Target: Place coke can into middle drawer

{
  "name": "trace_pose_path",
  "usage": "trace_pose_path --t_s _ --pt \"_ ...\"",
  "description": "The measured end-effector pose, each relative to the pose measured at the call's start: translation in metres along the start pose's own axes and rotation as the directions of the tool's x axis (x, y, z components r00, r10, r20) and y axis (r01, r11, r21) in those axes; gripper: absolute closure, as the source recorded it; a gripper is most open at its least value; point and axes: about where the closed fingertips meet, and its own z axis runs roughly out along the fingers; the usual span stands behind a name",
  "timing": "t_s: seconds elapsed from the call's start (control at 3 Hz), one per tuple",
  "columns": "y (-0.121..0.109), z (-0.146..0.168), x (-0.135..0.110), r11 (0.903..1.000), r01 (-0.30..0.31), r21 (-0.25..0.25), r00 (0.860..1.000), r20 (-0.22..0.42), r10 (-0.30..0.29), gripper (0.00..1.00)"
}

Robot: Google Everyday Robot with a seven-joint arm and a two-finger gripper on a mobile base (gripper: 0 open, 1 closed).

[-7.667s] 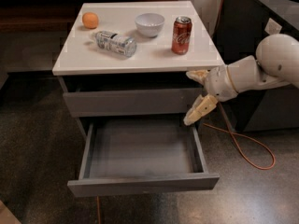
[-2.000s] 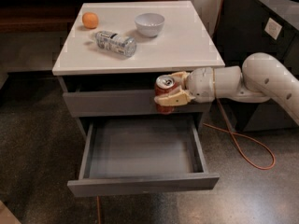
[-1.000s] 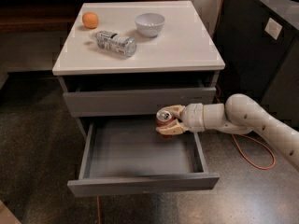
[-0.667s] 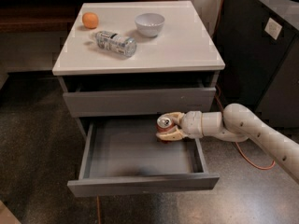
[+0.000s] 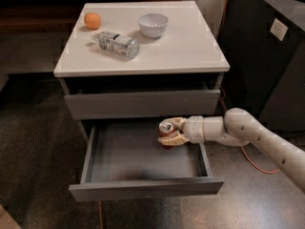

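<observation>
The middle drawer (image 5: 143, 187) is pulled open, showing its grey inner tray. My gripper (image 5: 169, 132) reaches in from the right and is shut on the coke can (image 5: 166, 128), a small red can with a silver top. It holds the can upright inside the drawer, at the right rear part of the tray, low over the floor. I cannot tell whether the can touches the tray.
A white cabinet top (image 5: 190, 46) carries an orange (image 5: 92, 20), a clear plastic bottle (image 5: 117, 44) lying on its side and a white bowl (image 5: 153, 24). The top drawer front (image 5: 143, 104) is closed. An orange cable (image 5: 259, 163) lies on the floor at right.
My gripper has carried the coke can down from the cabinet's top drawer height into the open middle drawer, and has sunk a little lower in the last moment.
</observation>
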Motion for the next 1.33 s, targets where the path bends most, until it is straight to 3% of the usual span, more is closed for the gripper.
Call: trace_pose_path --t_s 0.67,1.33 --pt "0.003 0.052 0.036 0.9931 -0.040 -0.110 0.999 0.009 0.041 1.00" --pt "0.004 0.084 0.061 0.9883 -0.033 -0.149 0.997 0.065 0.044 1.00"
